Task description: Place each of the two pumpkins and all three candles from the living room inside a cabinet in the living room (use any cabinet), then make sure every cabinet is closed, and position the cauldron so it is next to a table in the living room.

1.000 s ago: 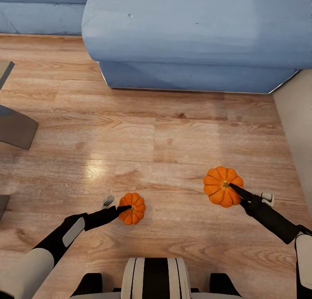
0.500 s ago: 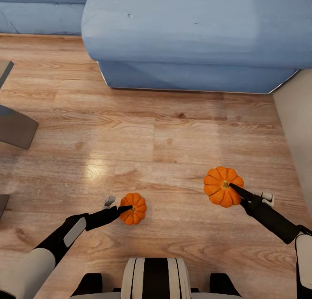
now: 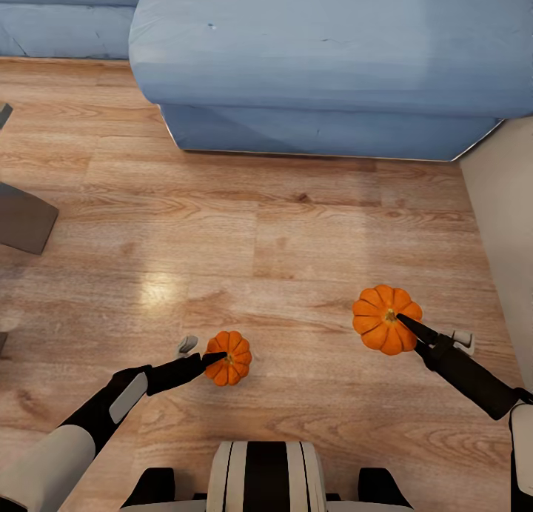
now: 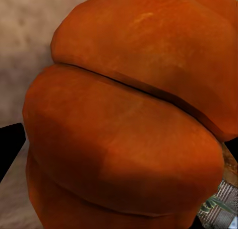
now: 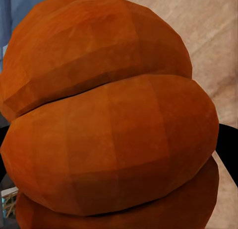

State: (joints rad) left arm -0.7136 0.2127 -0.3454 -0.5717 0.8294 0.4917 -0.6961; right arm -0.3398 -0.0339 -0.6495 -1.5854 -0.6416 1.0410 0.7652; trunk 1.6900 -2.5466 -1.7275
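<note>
Pumpkins are both in hand: the left pumpkin (image 3: 228, 357) sits low and centre-left in the head view, the right pumpkin (image 3: 387, 318) at the lower right, looking bigger and so probably held higher off the wooden floor (image 3: 222, 230). The left claw (image 3: 219, 358) has its dark finger laid across the fruit's crown, and the right claw (image 3: 403, 322) likewise reaches to the stem. Each wrist view is crowded with orange ribs pressed close to the lens — left pumpkin (image 4: 124, 119), right pumpkin (image 5: 109, 124) — which I read as both claws closed firmly on their fruit.

Against the pictures from a second ago, the blue sofa (image 3: 326, 60) and the grey object at the left edge (image 3: 26, 219) have slid a little to the left while arms and pumpkins keep nearly the same places in frame. That is the camera turning with the body, not the things moving — so the robot appears to be starting to swing away with both pumpkins carried.

For the task, the pick-up seems done and the carry to a cabinet is beginning; candles, cabinet and cauldron are still to be dealt with.
</note>
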